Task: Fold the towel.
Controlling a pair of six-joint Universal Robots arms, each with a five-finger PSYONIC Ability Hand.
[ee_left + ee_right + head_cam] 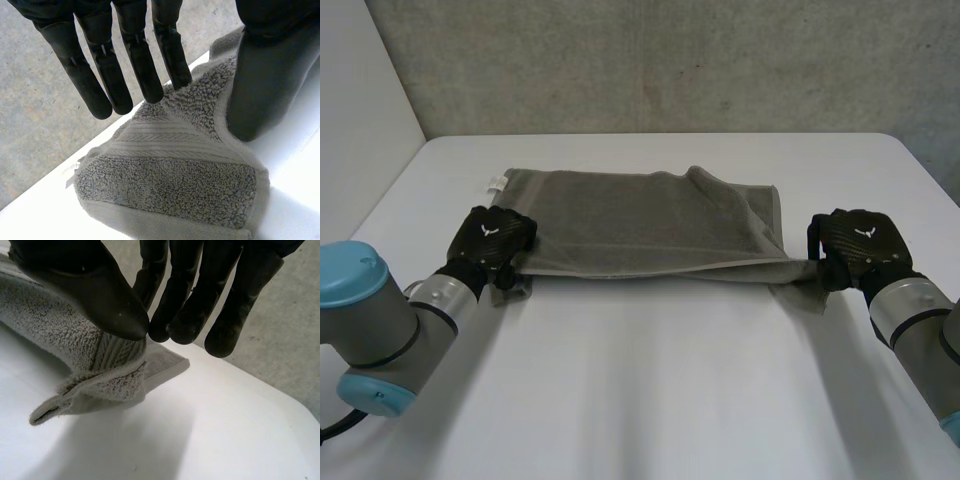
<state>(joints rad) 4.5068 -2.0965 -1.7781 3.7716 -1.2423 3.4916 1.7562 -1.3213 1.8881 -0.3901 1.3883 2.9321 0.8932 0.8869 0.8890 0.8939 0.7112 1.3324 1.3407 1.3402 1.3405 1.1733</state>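
Towel is lying on the table with its long axis running straight from one hand to the other. Each hand is therefore standing at one short end, and neither is nearer than the other.

In the head view, the left hand is sitting over the near corner at its own end. The right hand is sitting at the near corner of the opposite end. The body of the cloth is stretching away beyond both sets of fingertips. The near edge is showing two layers, so I am judging one fold as already made.

In the left wrist view, the fingers are reaching out straight and the thumb is bearing against the towel's edge. The corner is rising between the thumb and the nearest finger, whose tip is touching the pile. I am reading this as a light pinch on that corner. The rest of the cloth is spreading out beneath the fingertips.

In the right wrist view, the right hand's thumb and fingers are meeting tip to tip on the banded edge and gripping it. The corner's loose layers are hanging just under the thumb, clear of the table.

With both near corners held and the cloth lying crosswise, the coming fold is probably turning on carrying the near edge across that axis toward the far edge.
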